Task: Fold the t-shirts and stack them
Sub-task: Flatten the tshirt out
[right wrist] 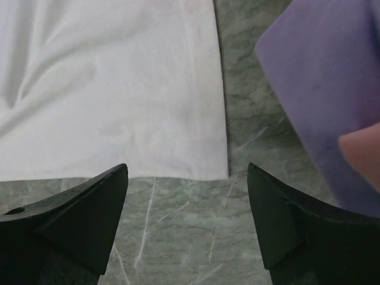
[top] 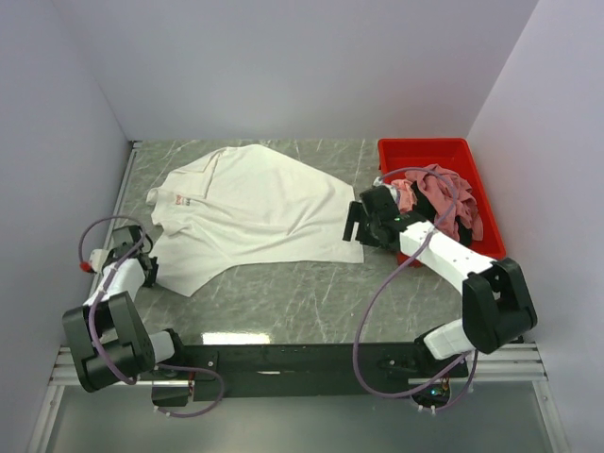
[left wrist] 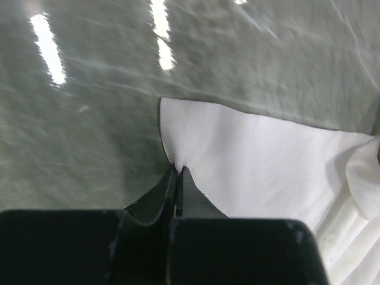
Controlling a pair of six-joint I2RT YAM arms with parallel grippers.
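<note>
At table's (top: 283,302) left, left gripper (left wrist: 178,175) pressed together, seemingly pinching white t-shirt (top: 255,208) edge; right gripper (right wrist: 187,167) spread above hem. Shallow bite may slip.

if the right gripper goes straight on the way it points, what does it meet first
Most likely the hem corner of the white t-shirt, lying right ahead of the open right gripper, or the table just before it; depth is unclear.

Even, bright light was cast from overhead. White glare streaks were reflected off the glossy grey-green marbled table (left wrist: 89,136) in the blurred left wrist view; folds of the white cotton t-shirt (top: 255,203) were softly shadowed.
</note>
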